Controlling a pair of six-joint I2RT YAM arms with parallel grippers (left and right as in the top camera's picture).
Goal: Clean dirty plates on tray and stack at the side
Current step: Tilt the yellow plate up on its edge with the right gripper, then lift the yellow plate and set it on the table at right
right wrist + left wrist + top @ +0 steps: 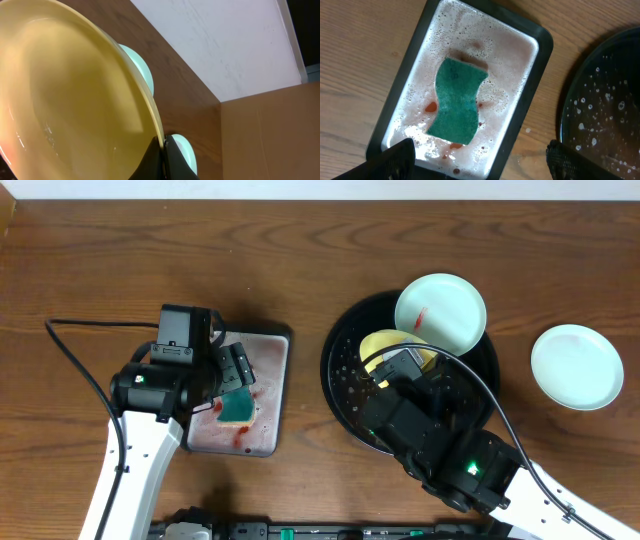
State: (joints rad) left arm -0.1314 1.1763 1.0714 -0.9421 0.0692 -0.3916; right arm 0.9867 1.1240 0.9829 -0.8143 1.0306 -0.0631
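The yellow plate [383, 345] is tilted over the black tray [345, 375], and my right gripper [400, 370] is shut on its rim; it fills the right wrist view [75, 95], pinched between the fingers [164, 150]. A mint plate with a red smear [440, 313] lies on the tray's far edge. A second mint plate [577, 366] lies on the table to the right. My left gripper [232, 380] is open above the green sponge [457, 100], which lies in foamy water in the small white tray [530, 95].
The small white dark-rimmed tray [270, 395] sits left of the black tray, holding reddish foamy water. The black tray's wet rim shows in the left wrist view [575, 110]. A black cable [80, 365] loops along my left arm.
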